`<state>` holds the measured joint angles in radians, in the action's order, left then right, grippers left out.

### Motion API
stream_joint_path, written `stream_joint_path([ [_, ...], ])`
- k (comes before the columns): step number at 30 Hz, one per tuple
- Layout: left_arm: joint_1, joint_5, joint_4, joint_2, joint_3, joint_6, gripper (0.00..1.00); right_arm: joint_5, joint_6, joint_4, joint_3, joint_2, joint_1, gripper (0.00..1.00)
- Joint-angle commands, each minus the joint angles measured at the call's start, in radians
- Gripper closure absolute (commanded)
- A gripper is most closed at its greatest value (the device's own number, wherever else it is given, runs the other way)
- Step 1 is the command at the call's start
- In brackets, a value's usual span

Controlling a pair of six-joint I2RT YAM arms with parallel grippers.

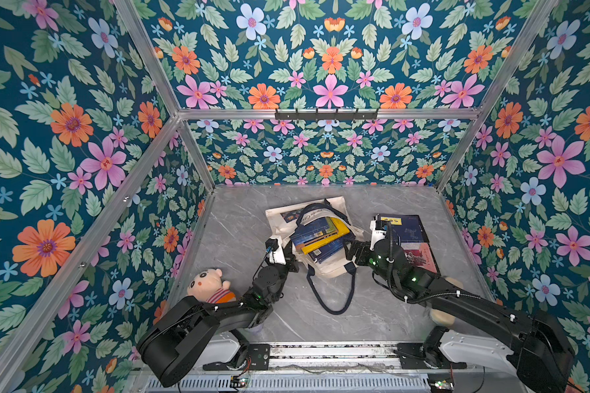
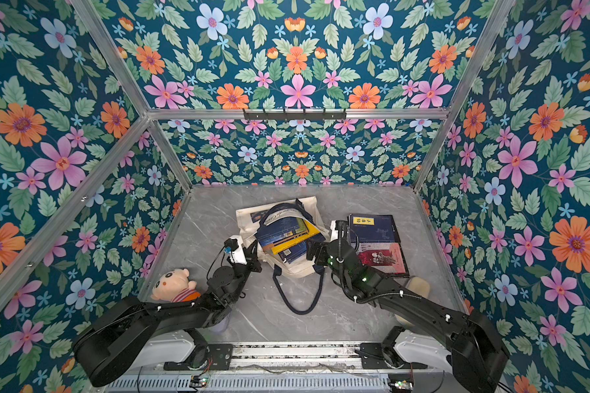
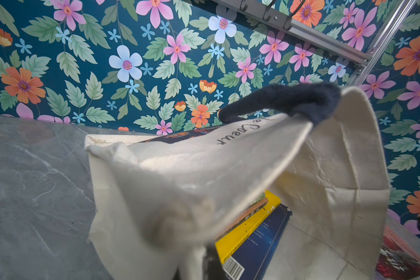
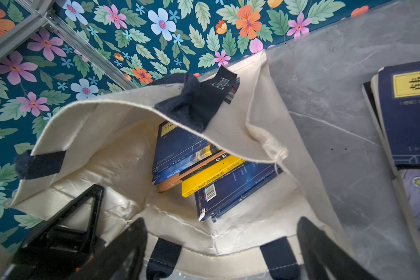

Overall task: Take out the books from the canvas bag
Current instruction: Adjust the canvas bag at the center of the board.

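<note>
The cream canvas bag [image 1: 280, 221] [image 2: 249, 221] lies in the middle of the grey table with its mouth toward me. Inside it sits a slanted stack of books [image 1: 321, 238] [image 4: 204, 169], navy and yellow. My left gripper [image 1: 292, 253] [image 3: 204, 264] is shut on the bag's upper cloth edge and holds the mouth up. At the right side of the mouth my right gripper [image 1: 351, 251] [image 4: 218, 247] is open, its fingers [image 4: 131, 242] straddling the bag's lower rim. Two more books lie on the table right of the bag: a navy one with a yellow label [image 1: 404, 228] [image 4: 407, 116] and a red picture one [image 1: 419, 255].
A plush doll [image 1: 208, 282] lies by my left arm. A beige object [image 1: 453, 282] sits under my right arm. The bag's navy handle loop [image 1: 334, 303] trails toward the front edge. Flowered walls close in the table on three sides, with a hook rail [image 1: 326, 114] high at the back.
</note>
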<state>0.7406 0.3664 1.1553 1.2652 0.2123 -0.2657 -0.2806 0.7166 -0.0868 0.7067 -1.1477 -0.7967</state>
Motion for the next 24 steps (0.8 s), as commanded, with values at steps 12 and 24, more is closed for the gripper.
stream_joint_path([
  [12, -0.001, -0.086, 0.07, 0.001, -0.013, -0.018, 1.0, -0.088, 0.386, 0.103, 0.265, -0.423, -0.156, 0.2],
  [24, -0.002, -0.098, 0.077, 0.008, -0.013, -0.017, 1.0, 0.07, 0.429, -0.402, 0.255, -0.71, -0.054, 0.51],
])
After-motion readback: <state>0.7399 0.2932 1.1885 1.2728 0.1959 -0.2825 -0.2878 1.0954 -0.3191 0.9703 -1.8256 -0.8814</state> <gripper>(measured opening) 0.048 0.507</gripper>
